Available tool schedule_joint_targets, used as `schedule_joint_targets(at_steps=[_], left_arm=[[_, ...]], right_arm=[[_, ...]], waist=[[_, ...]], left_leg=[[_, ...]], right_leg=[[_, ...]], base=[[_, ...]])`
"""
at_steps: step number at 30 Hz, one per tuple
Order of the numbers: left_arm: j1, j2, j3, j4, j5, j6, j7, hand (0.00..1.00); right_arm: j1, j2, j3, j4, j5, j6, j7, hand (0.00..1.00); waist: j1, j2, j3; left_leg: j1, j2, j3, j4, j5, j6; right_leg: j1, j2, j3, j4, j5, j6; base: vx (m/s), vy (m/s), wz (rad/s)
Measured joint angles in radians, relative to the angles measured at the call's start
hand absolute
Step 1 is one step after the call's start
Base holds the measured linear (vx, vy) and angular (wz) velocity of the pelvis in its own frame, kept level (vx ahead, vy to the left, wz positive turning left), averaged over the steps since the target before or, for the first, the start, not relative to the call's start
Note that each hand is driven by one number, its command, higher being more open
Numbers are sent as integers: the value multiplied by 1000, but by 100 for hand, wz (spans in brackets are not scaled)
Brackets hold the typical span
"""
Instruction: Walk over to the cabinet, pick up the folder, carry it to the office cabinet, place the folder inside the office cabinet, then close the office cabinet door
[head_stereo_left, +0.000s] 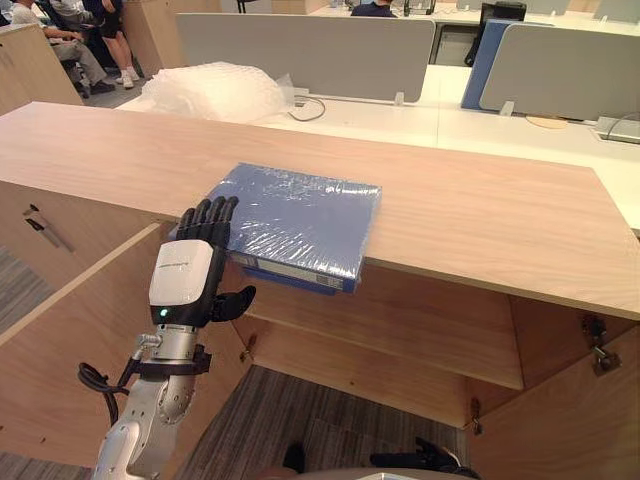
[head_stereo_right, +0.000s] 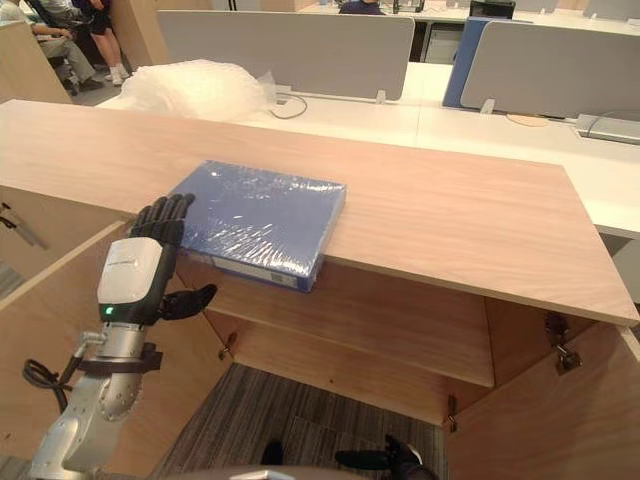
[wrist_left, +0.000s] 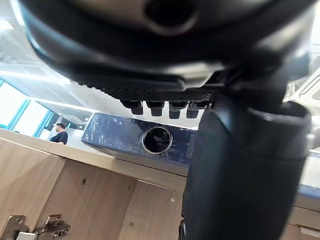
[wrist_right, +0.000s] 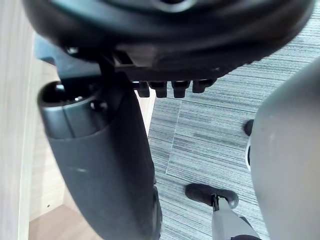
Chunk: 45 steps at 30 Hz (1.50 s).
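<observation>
We're at cabinet | folder unlifted on top | left hand straight-fingered at its corner, empty | right hand relaxed, empty | pickup onward remains

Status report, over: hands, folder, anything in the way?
Left hand open, fingers at folder, near corner. Right hand open, hanging low. Folder flat on cabinet top, overhanging its edge. Nothing blocking.

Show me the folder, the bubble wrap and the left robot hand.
folder (head_stereo_left: 295, 225), left eye view, middle of its wrapped blue cover.
bubble wrap (head_stereo_left: 215, 90), left eye view, centre of the heap.
left robot hand (head_stereo_left: 181, 272), left eye view, white back of the hand.
</observation>
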Motion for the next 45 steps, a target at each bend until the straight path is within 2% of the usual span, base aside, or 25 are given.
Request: schedule_joint_targets(at_steps=[5, 6, 11, 21, 32, 34, 36, 38, 40, 45], left_arm=[[-35, 34, -37, 1, 14, -1, 1, 100], [-42, 39, -45, 1, 14, -1, 1, 0], [-78, 79, -100, 28, 16, -19, 0, 0], [-191, 132, -122, 34, 30, -46, 51, 0], [-181, 143, -120, -79, 31, -65, 49, 0], [-150, 105, -112, -125, 9, -66, 42, 0], [-117, 27, -84, -171, -40, -69, 33, 0], [-74, -124, -39, -241, -199, -71, 19, 0], [-42, -215, -5, -284, -363, -64, 14, 0], [8, -307, 54, -304, -737, -57, 10, 0]], right_arm=[[0, 0, 2, 0, 0, -3, 0, 100], [0, -1, 2, 0, 0, -3, -1, 100], [-2, -2, 3, 1, -1, -3, -1, 100], [-10, -10, 7, 3, -2, -3, -1, 100], [-16, -10, 5, 24, 0, -3, -2, 100], [-17, -10, 3, 40, 1, -2, -2, 100], [-17, -10, -3, 48, 3, 0, -7, 100], [-16, -9, -19, 52, 4, 0, -11, 100], [-14, -9, -43, 61, 20, 0, -15, 100], [23, -10, -66, 32, 129, -3, -25, 100]], waist=[[0, 0, 0], [-1, 0, 0], [-5, 3, -2], [-21, 17, -14], [-28, 11, -28], [-21, 8, -38], [-20, 5, -40], [-20, 5, -43], [-19, 7, -44], [-14, 12, -46]], left_leg=[[0, 0, 1, 0, -1, 0], [0, 0, 2, 0, -1, 0], [2, 1, 5, 0, -3, -3], [3, 3, 7, 0, -4, -4], [-2, 3, 13, 0, -4, -2], [-11, 4, 24, 1, -3, -1], [-11, 4, 27, 1, 0, 2], [-11, 5, 30, 3, 4, 4], [-11, 6, 31, 2, 7, 5], [-12, 17, 37, 0, 9, 8]], right_leg=[[-1, 0, 2, 0, 0, 0], [-1, 0, 3, 0, 0, 0], [-1, 0, 6, 0, 0, 0], [-1, 1, 9, 0, 0, 0], [-10, 0, 19, 1, 1, -1], [-23, -1, 30, 2, 2, -4], [-24, -2, 33, 3, 4, -6], [-28, -2, 36, 10, 5, -8], [-31, 0, 38, 14, 7, -11], [-39, 9, 53, 18, 11, -19]], base=[[0, 0, 0], [0, 0, 0], [-4, -5, -1], [0, 0, 0], [0, 0, -1], [4, 4, -13], [-6, 3, -7], [-21, 4, -1], [-51, 11, -3], [-81, 10, -5]])
